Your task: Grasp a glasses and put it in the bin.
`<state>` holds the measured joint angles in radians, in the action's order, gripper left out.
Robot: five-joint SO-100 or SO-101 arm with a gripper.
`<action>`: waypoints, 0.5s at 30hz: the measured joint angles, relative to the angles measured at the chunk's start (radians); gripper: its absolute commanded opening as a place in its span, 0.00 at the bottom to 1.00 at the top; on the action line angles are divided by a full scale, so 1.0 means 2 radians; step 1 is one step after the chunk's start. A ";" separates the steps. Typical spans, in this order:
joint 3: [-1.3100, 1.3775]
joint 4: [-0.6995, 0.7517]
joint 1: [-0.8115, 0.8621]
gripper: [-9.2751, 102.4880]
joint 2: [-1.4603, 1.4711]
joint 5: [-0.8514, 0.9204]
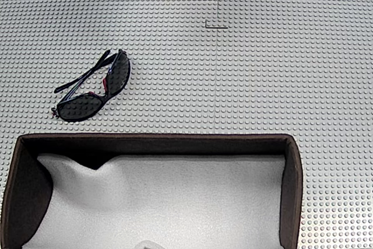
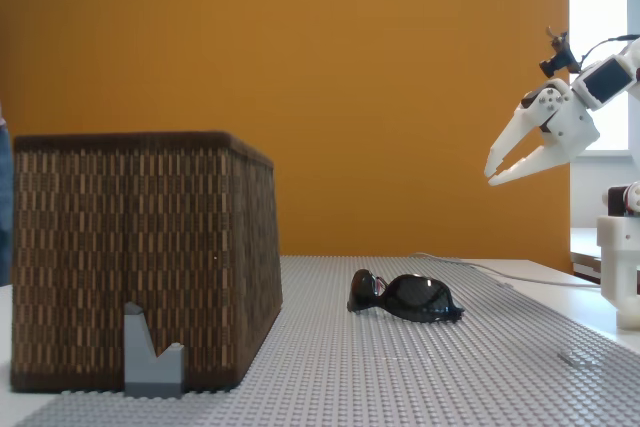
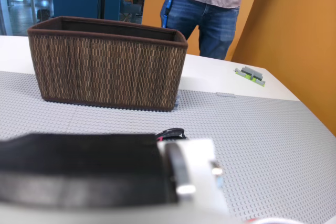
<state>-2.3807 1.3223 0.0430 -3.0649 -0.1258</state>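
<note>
The sunglasses (image 1: pixel 93 88) lie on the grey studded baseplate at the left, just beyond the bin's far wall, with black frame, dark lenses and red accents. From the side they (image 2: pixel 405 297) rest flat on the plate to the right of the bin (image 2: pixel 140 257). The bin's dark brown rim (image 1: pixel 151 138) encloses a white foam lining. My gripper (image 2: pixel 492 177) hangs high above the plate at the right, well above and to the right of the glasses, shut and holding nothing. In the wrist view the bin (image 3: pixel 105 72) stands ahead, and a sliver of the glasses (image 3: pixel 170 132) peeks over my black and white housing.
A person in jeans (image 3: pixel 210 3) stands behind the table beyond the bin. A small grey block (image 2: pixel 150 352) leans against the bin's near wall. A grey-green piece (image 3: pixel 251 75) lies on the white table. The arm's base (image 2: pixel 625 267) and a cable (image 2: pixel 500 269) sit at the right.
</note>
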 measured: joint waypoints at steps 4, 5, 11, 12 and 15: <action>0.035 0.058 -0.018 0.08 0.032 0.058; 0.037 0.074 -0.018 0.08 0.032 0.074; 0.048 0.109 -0.018 0.08 0.080 0.125; 0.051 0.110 -0.017 0.08 0.091 0.130; 0.067 0.113 -0.021 0.08 0.100 0.139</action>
<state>-2.2473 1.5478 0.0000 -2.8655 0.1519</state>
